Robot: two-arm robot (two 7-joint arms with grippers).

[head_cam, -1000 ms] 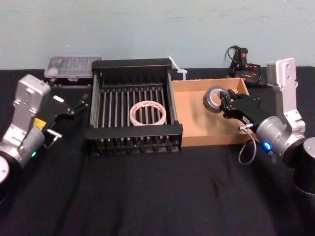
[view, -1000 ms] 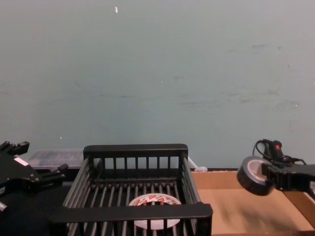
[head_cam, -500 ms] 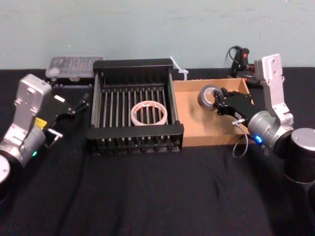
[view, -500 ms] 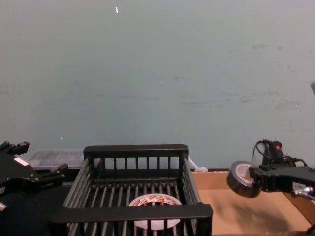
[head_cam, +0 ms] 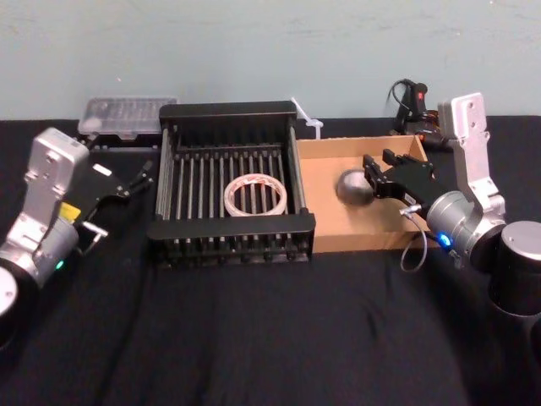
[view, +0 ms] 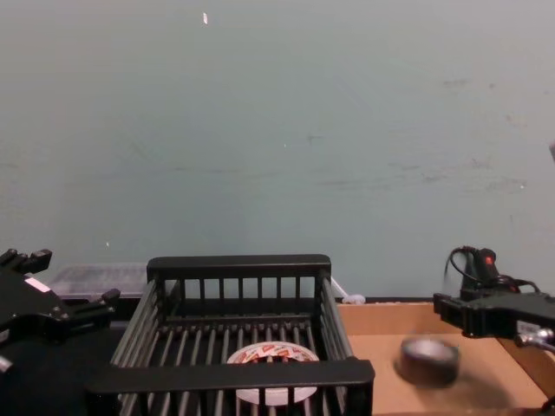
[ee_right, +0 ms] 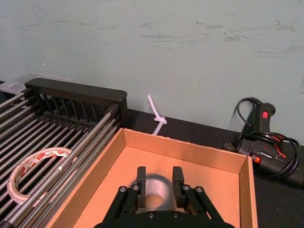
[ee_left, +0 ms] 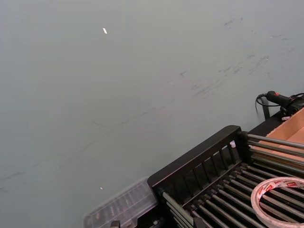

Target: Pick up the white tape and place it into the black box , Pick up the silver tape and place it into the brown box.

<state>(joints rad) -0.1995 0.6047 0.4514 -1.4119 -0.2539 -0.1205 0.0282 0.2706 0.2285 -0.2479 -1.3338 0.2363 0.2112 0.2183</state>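
We find the desk (head_cam: 254,338) covered in black cloth, its near part bare. At the near left sits the left arm, its left end effector (head_cam: 139,179) just outside the left wall of the black box (head_cam: 230,238), over the cloth; its fingers stand wide open. At the near right, the right end effector (head_cam: 378,169) hangs over the brown box (head_cam: 355,238), fingers spread and gripping nothing. In the right wrist view the two fingers (ee_right: 141,178) stand apart with the silver tape (ee_right: 156,194) seen between and beyond them.

The silver tape (head_cam: 352,187) is inside the brown box, just beside the open right end effector and apart from it. It shows blurred, and we cannot tell whether it rests on the cardboard floor or is just above it. In the chest view the silver tape (view: 427,360) sits low within the brown box (view: 381,322), below the level of the right end effector (view: 444,308).

The black box stands directly left of the brown box, walls touching. The white tape (head_cam: 255,194) lies flat on the barred floor, right of centre.

Farther back, a clear plastic case (head_cam: 125,115) lies behind the black box's left corner, a white zip tie (head_cam: 304,118) sits behind the join of the two boxes, and a black glue gun (head_cam: 412,103) with its cord lies behind the brown box near the wall.
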